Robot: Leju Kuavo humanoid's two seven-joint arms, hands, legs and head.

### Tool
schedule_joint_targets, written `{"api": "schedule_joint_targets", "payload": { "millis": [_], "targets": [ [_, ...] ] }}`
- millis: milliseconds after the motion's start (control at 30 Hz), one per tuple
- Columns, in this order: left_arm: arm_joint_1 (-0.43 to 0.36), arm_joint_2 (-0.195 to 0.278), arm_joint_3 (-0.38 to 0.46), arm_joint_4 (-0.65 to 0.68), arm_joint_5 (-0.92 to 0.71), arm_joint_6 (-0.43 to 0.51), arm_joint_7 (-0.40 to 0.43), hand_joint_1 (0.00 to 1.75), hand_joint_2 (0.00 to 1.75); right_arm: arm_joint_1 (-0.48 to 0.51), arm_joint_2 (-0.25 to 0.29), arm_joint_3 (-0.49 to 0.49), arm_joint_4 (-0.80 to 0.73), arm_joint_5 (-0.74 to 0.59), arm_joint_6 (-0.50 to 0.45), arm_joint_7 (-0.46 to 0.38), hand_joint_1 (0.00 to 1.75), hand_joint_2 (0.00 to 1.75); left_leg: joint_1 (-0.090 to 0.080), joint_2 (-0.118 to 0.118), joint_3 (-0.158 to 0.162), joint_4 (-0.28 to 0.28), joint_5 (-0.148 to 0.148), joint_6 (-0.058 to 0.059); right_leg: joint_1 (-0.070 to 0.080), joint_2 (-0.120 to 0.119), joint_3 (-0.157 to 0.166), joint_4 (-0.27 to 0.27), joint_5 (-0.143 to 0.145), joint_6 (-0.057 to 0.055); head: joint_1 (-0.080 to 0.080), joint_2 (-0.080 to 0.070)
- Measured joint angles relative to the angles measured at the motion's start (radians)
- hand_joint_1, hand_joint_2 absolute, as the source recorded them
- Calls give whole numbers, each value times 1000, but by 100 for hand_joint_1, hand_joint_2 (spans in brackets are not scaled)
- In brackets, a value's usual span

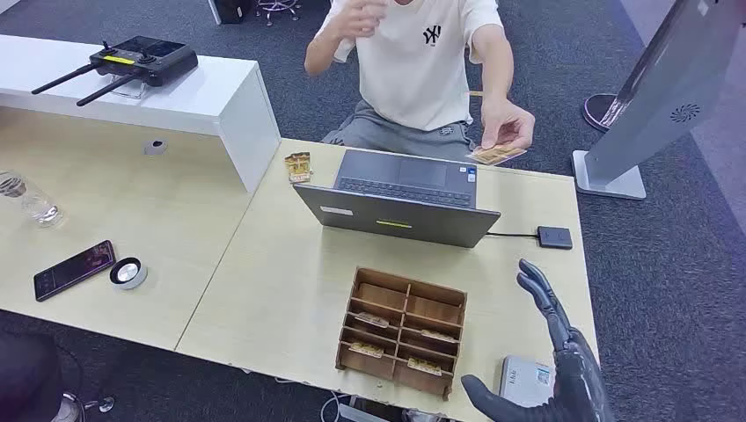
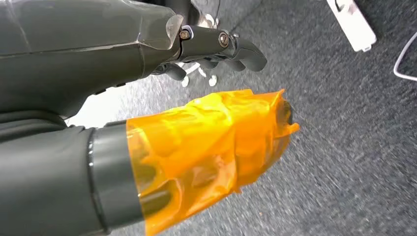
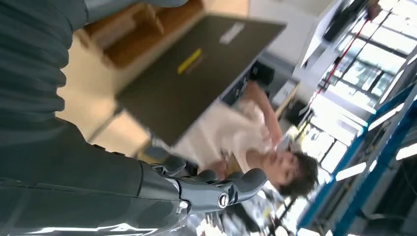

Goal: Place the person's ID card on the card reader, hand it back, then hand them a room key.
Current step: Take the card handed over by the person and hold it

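Across the table a person in a white T-shirt (image 1: 422, 61) holds out an ID card (image 1: 497, 155) over the far edge, behind the laptop. The small black card reader (image 1: 554, 236) lies on the table to the right of the laptop, on a cable. A wooden organizer (image 1: 403, 330) with room key cards in its slots stands near the front edge. My right hand (image 1: 550, 347) is raised to the right of the organizer, fingers spread, holding nothing. My left hand (image 2: 196, 98) hangs over grey carpet, its thumb wrapped in orange tape, nothing in it.
A grey laptop (image 1: 396, 202) stands open between me and the person. A white box (image 1: 526, 380) sits at the front right corner. On the left table lie a phone (image 1: 75, 268), a round silver puck (image 1: 128, 272) and a glass (image 1: 26, 200). A grey kiosk stand (image 1: 651, 97) rises at right.
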Motion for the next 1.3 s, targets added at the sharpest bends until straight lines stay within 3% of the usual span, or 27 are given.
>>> {"api": "schedule_joint_targets", "payload": {
  "millis": [233, 433, 833, 1100, 1167, 1300],
  "targets": [
    [-13, 13, -38, -43, -62, -18, 27, 0, 0, -126, 44, 8, 27, 440, -76, 124, 0, 175, 0, 0, 0, 0, 1, 0, 0, 0, 0, 1, 1, 0, 0, 0],
    [-39, 32, -107, -46, -85, -26, 38, 0, 0, -256, 54, 11, 131, 678, -101, 198, 0, 175, 0, 0, 0, 0, 2, -1, 0, 0, 0, 1, 2, 0, 0, 0],
    [-70, 70, -226, -47, -106, -45, 73, 0, 0, -389, 38, -18, 303, 872, -106, 276, 0, 175, 0, -1, 0, 0, 2, -1, 0, 0, 0, 1, 1, 0, 0, 0],
    [-25, 127, -293, -203, -98, -171, 187, 0, 0, -408, 30, -45, 337, 909, -75, 315, 1, 175, 0, -1, 0, 0, 2, -1, 0, -1, 0, 1, 1, 0, 0, 0],
    [-22, 134, -304, -227, -97, -175, 191, 0, 0, -409, 30, -47, 340, 915, -70, 320, 18, 175, 0, -1, 0, 0, 2, -1, 0, 0, 0, 1, 1, 0, 0, 0],
    [-20, 140, -317, -245, -95, -175, 196, 0, 0, -409, 30, -49, 341, 919, -68, 327, 149, 175, 0, -1, 0, 0, 2, -1, 0, 0, 0, 1, 1, 0, 0, 0]
  ]
}}
